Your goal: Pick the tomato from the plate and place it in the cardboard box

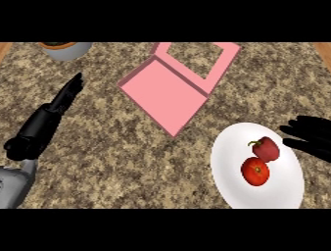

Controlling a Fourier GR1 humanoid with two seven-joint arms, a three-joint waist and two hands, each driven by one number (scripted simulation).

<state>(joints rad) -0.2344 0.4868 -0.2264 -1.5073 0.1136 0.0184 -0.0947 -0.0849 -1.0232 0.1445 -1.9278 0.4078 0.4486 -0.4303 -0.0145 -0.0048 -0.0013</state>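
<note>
A red tomato (255, 171) lies on the white plate (230, 184) at the lower right, close to a red pepper (266, 148) with a green stem. The box (170, 93) is pink, open, with its flap raised at the far side, standing in the middle of the counter beyond the plate. My right hand (320, 139) comes in from the right edge, fingers straight and spread, pointing left at the plate's right rim, holding nothing. My left hand (53, 112) rests at the left, fingers straight and pointing away.
A grey bowl (67, 49) with an orange rim and dark filling stands at the far left corner. Wooden strips border the speckled stone counter (103, 152) on both sides.
</note>
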